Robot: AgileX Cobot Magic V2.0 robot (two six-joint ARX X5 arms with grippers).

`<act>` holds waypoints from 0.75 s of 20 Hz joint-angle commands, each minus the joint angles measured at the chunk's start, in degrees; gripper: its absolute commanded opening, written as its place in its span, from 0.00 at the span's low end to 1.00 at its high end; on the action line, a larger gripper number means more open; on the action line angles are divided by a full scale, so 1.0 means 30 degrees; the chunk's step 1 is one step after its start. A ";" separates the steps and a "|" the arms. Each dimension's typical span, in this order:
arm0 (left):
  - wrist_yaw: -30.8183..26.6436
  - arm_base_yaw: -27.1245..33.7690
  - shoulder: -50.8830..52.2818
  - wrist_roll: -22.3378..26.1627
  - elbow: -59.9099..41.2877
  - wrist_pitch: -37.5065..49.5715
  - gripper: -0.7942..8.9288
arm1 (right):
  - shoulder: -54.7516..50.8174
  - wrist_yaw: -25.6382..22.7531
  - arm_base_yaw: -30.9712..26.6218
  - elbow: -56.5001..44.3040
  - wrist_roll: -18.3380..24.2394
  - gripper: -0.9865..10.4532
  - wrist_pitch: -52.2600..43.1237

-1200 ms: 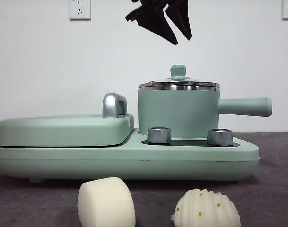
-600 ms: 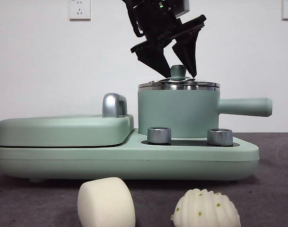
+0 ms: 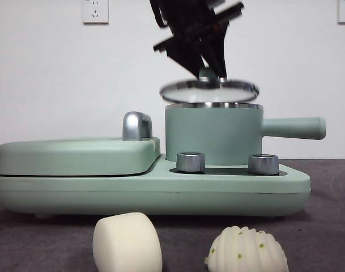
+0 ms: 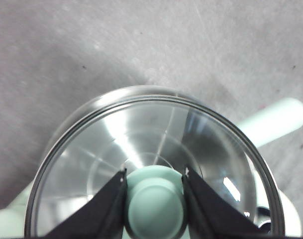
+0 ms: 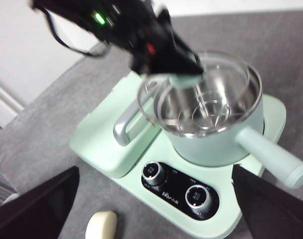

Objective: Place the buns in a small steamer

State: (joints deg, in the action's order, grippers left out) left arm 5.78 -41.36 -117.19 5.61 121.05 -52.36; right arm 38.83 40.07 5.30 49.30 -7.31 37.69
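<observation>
The small steamer (image 3: pixel 212 135) is a mint-green pot with a straight side handle, standing on the right of a green base. My left gripper (image 3: pixel 209 68) is shut on the green knob (image 4: pixel 155 204) of the glass lid (image 3: pixel 209 90) and holds the lid tilted just above the pot's rim. The right wrist view shows the pot (image 5: pixel 216 134) open under the lifted lid (image 5: pixel 156 102). The smooth bun (image 3: pixel 127 242) and the pleated, green-specked bun (image 3: pixel 247 249) lie on the table in front of the base. My right gripper (image 5: pixel 155 169) is open and empty, high above the base.
The green base (image 3: pixel 149 190) carries a flat hinged lid section (image 3: pixel 76 156) with a steel handle (image 3: pixel 137 126) on its left half. Two steel dials (image 3: pixel 190 161) sit in front of the pot. The pot handle (image 3: pixel 294 127) sticks out to the right.
My left gripper came down onto the lid knob, shut on it and lifted the lid off the pot's rim, tilting it. The buns have not moved.
</observation>
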 commanded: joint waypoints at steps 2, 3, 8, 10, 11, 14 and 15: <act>-0.0022 0.0306 -0.0124 0.0415 0.2827 -0.0452 0.09 | 0.1741 -0.0758 0.1195 0.1690 -0.0131 0.50 0.0670; -0.0022 0.0488 -0.0124 0.0415 0.3461 -0.0882 0.09 | 0.2390 -0.1195 0.1814 0.2273 -0.0175 0.50 0.1188; -0.0022 0.2047 0.0000 0.0423 0.4845 -0.1953 0.09 | 0.5435 -0.3905 0.6776 0.4182 -0.2812 0.49 0.2652; -0.0022 0.2951 0.0087 0.0466 0.4845 -0.2171 0.09 | 0.6543 -0.5093 0.9005 0.4218 -0.4364 0.49 0.2586; -0.0022 0.3410 0.0095 0.0495 0.4845 -0.2208 0.09 | 0.7023 -0.5676 0.9923 0.4218 -0.4983 0.49 0.2586; -0.0022 0.4779 0.0095 0.0488 0.4845 -0.2135 0.09 | 0.8816 -0.7388 1.2794 0.4218 -0.6069 0.49 0.2514; -0.0022 0.5187 0.0087 0.0488 0.4845 -0.2091 0.09 | 0.9515 -0.7766 1.3602 0.4218 -0.6237 0.49 0.2448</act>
State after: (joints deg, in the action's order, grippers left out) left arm 5.74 -25.26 -117.19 6.48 133.01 -60.16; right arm 66.81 16.99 45.58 60.95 -24.21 45.54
